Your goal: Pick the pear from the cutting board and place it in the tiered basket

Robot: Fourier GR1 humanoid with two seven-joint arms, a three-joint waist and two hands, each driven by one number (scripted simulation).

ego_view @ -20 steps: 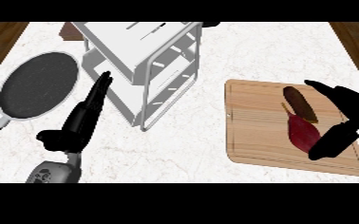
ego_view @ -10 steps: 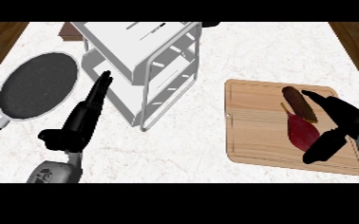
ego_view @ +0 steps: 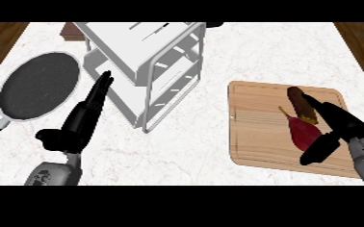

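Note:
A dark red pear [ego_view: 301, 133] lies on the wooden cutting board [ego_view: 256, 125] at the right, its stem pointing up-left. My right hand [ego_view: 341, 125] reaches in from the right edge and sits against the pear's right side. Its fingers stretch along the pear's top end and its thumb reaches down past the lower end. The hand looks open and hides part of the fruit. The white wire tiered basket [ego_view: 153, 62] stands at the upper middle. Beside the basket's left, my left hand [ego_view: 82, 120] rests open with fingers pointing up.
A brown oblong thing [ego_view: 298, 100] lies on the board just above the pear. A dark round pan [ego_view: 39, 91] sits at the left edge. A small brown object [ego_view: 71, 31] shows behind the basket at the top left. Bare marble counter lies between basket and board.
My right hand's fingers have come down toward the pear and its thumb has slid a little left beneath it. The pear has shifted a little left; the board and my left hand have stayed put.

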